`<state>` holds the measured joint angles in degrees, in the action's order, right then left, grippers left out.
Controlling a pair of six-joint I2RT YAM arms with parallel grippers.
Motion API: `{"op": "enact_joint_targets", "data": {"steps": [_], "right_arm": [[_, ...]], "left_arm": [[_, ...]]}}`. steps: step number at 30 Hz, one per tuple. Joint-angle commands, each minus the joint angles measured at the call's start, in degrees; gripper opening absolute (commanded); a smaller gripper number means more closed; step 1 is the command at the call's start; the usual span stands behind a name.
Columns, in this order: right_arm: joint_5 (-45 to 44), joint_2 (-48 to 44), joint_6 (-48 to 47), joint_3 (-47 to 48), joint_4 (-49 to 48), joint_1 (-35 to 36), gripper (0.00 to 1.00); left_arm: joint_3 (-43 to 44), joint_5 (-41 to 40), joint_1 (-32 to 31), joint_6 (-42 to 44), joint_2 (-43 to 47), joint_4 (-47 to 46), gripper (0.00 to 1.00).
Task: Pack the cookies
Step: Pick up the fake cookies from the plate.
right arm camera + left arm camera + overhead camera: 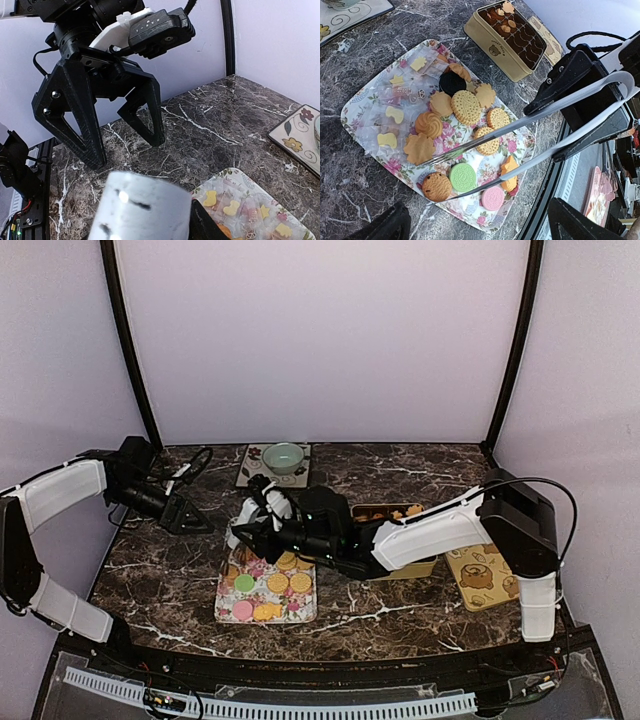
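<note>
The cookies [465,106] lie on a floral tray [357,107], [300,610]: golden round and flower-shaped ones, a green one [463,176], a pink one [493,198], a dark one [452,82]. My right gripper [262,527], [560,120] reaches in from the right and is shut on metal tongs [530,117], [142,212]. The two blades are spread over the tray's near end with the green cookie between them. Nothing is pinched at the tips. My left gripper [190,519], [125,150] hangs open over bare marble left of the tray.
A bear-printed tin [507,37], [385,511] with a few cookies in its brown compartments stands right of the tray. Its lid [480,577] lies at the far right. A green bowl [283,457] sits on a mat at the back. Clear-wrapped yellow biscuits [395,114] fill the tray's far end.
</note>
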<state>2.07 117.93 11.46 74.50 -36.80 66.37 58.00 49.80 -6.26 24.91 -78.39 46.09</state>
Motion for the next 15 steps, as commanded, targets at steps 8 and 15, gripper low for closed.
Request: {"op": "enact_joint_targets", "data": {"steps": [8, 15], "right_arm": [[2.8, 0.2, 0.6, 1.5, -2.0, 0.6, 0.39], [1.6, -0.1, 0.3, 1.9, -1.1, 0.6, 0.28]], "left_arm": [[1.9, -0.2, 0.7, 1.2, 0.6, 1.9, 0.98], [1.7, -0.3, 1.1, 1.4, 0.9, 2.2, 0.98]]}}
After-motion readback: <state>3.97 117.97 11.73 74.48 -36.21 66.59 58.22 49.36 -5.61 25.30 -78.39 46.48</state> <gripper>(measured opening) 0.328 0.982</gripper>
